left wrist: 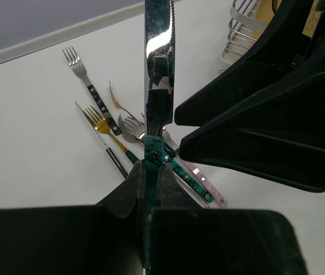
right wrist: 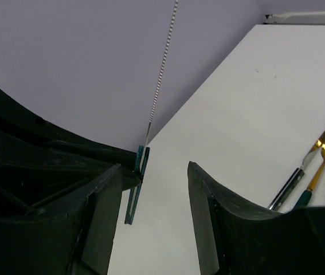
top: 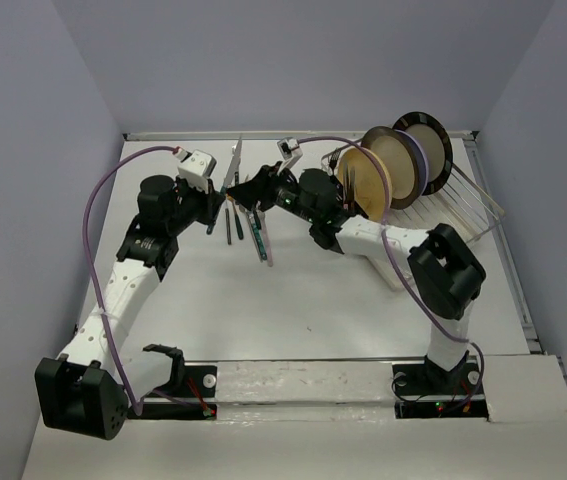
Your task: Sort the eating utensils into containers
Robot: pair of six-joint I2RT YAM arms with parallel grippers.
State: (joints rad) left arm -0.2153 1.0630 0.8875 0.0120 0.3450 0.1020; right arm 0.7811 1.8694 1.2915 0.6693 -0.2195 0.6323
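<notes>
Left jaws pinch knife (left wrist: 159, 69) by green handle, blade up, above table (left wrist: 30, 143), near utensil pile (left wrist: 116, 129). Right jaws spread, handle just beyond their tips. Centre your right jaws on handle, close firmly, only then let left release.

Knife (left wrist: 159, 63) tip cut off, handle behind fingers (left wrist: 130, 197).

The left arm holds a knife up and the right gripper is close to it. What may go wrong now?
1. The left gripper grips the knife by its handle; if it lets go before the open right gripper closes, the knife may fall onto the forks on the table.
2. The two grippers are very close and may collide.
</notes>
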